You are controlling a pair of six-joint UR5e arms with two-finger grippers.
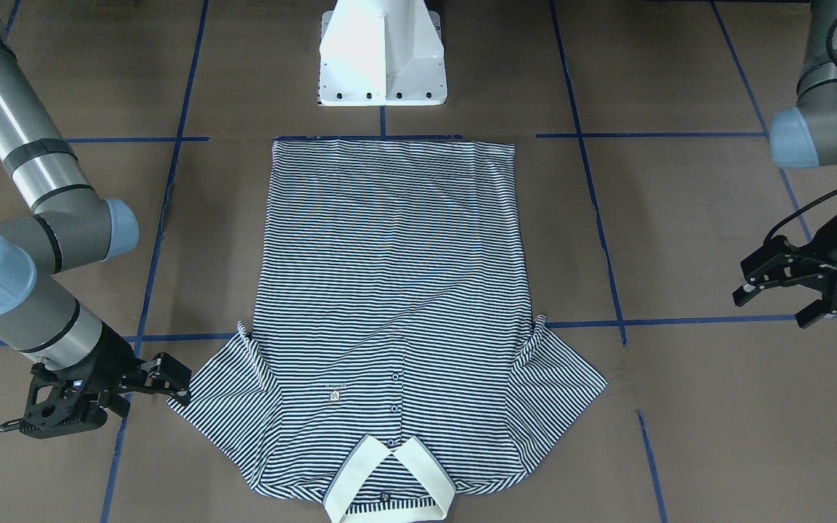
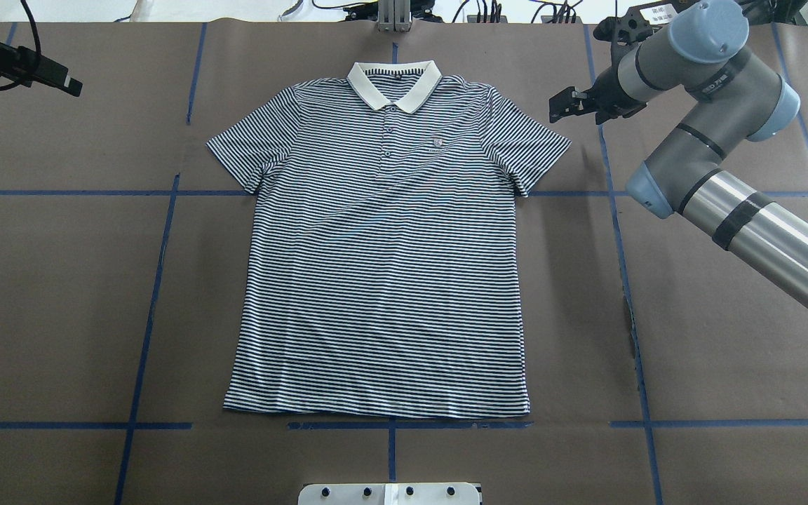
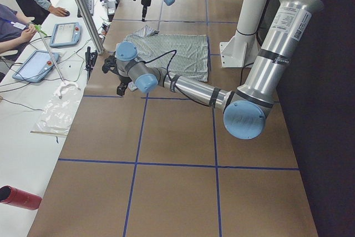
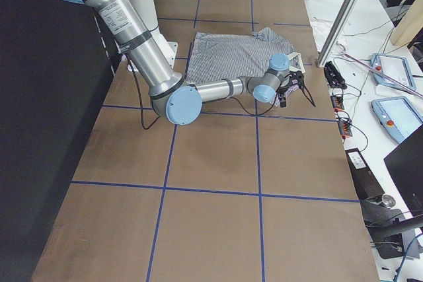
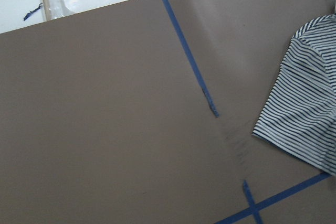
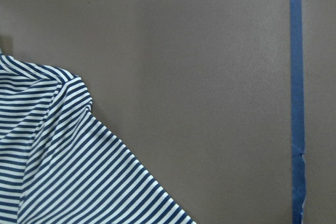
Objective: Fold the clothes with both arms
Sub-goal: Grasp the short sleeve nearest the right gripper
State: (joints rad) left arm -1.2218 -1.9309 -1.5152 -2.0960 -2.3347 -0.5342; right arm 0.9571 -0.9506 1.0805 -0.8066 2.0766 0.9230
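Striped navy-and-white polo shirt [image 1: 389, 276] lies flat on the desk, fold unstarted.
From the front, my open right pincer [image 1: 180, 385] hovers at eight o'clock, open left pincer [image 1: 773, 309] at three; I'd grip sleeves next.

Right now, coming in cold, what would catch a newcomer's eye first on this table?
The striped polo shirt lies spread flat, face up, in the middle of the brown table, its cream collar pointing away from the white pedestal. The right gripper is open at the tip of one sleeve. The left gripper, also open, hangs well clear of the other sleeve.
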